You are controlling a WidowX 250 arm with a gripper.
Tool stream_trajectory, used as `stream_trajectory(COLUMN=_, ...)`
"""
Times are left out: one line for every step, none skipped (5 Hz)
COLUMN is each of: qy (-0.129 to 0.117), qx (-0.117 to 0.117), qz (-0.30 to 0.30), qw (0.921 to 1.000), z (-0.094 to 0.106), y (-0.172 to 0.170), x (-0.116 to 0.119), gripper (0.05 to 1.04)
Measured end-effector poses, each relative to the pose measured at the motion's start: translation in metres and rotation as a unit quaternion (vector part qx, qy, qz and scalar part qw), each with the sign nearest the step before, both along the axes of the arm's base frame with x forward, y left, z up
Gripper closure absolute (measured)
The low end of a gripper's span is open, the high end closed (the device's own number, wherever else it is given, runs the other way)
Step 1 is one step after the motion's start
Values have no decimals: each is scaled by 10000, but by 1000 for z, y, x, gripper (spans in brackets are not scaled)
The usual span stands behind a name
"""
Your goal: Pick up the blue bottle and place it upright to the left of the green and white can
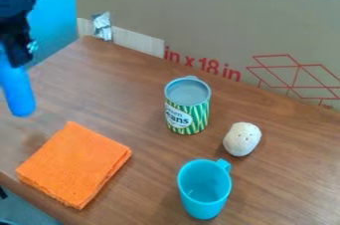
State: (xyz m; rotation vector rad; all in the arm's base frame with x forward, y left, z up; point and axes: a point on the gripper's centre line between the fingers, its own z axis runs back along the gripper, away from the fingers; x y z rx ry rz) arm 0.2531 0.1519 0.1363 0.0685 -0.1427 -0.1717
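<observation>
As our fingers (19, 54) hold the long blue object (18, 92), hanging just beneath them, we seem mid-carry. Next, we likely need a steady grip, minding the orange cloth (74, 164) nearer the camera.

- A tin can with a green-striped label (178, 120) stands upright on a brown wooden surface (126, 92).
- The black end effector (15, 58) hangs well to the can's left, gripping a blue, round-ended object (19, 94) above the surface.
- A folded orange cloth (74, 164) lies left of the can, toward the camera.
- A white, speckled, rounded object (241, 139) sits near the can's right.
- A turquoise cup (205, 206) stands upright on the can's camera side.
- Cardboard with red print (212, 25) rises behind the can.
</observation>
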Motion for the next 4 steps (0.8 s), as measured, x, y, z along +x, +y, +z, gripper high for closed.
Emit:
stream_trajectory(qy=-33, qx=-256, qz=-4, qw=9997, z=-1, y=-10, x=37, gripper=734)
stream_trajectory(qy=142, qx=-585, qz=186, qw=9980, z=-11, y=-18, x=68, gripper=734)
stream_trajectory(qy=134, qx=-666, qz=290, qw=9973, z=-11, y=-22, x=83, gripper=734)
stream_trajectory(qy=88, qx=-678, qz=147, qw=9975, z=-7, y=-43, x=98, gripper=734)
